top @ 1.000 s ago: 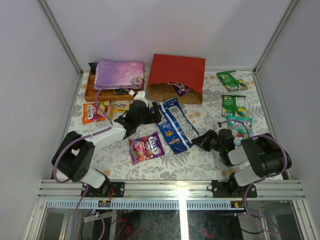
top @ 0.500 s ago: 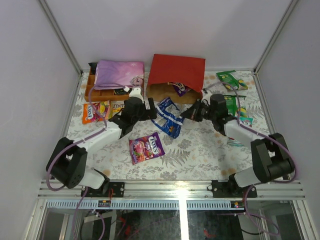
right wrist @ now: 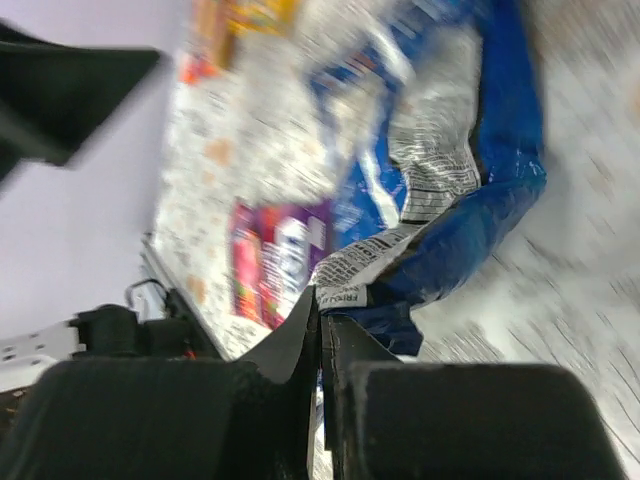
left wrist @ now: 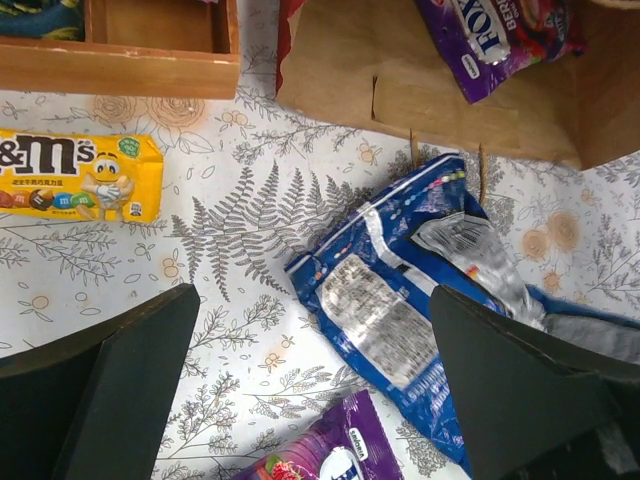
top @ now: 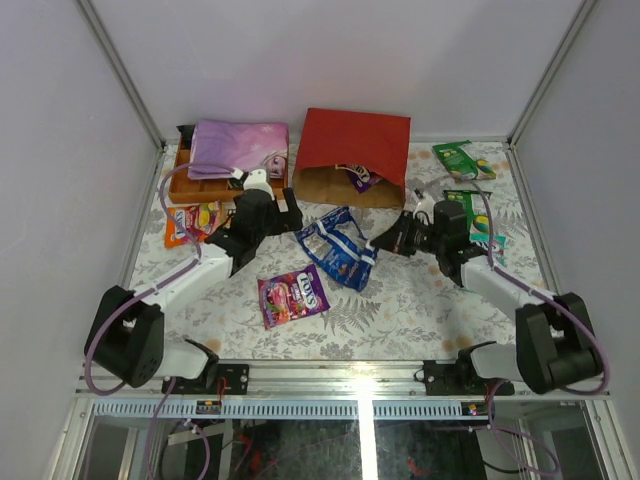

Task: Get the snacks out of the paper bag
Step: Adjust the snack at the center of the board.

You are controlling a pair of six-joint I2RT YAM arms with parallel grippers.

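Note:
The red paper bag (top: 355, 145) lies at the back with its brown mouth (left wrist: 450, 90) facing me. A purple candy packet (top: 358, 177) sits in the mouth and shows in the left wrist view (left wrist: 500, 35). The long blue chip bag (top: 338, 248) lies crumpled in front of the bag. My right gripper (top: 384, 243) is shut on its right end (right wrist: 325, 310). My left gripper (top: 282, 214) is open and empty, just left of the chip bag (left wrist: 400, 320). Another purple packet (top: 292, 295) lies nearer me.
A wooden box (top: 200, 185) with a pink-purple cloth (top: 238, 148) stands at the back left. Orange packets (top: 188, 222) and a yellow M&M's pack (left wrist: 75, 175) lie in front of it. Green packets (top: 462, 158) and a teal one (top: 492, 245) lie at the right.
My right arm lifted the end of the chip bag that it already held. My left gripper drew back left, off the chip bag.

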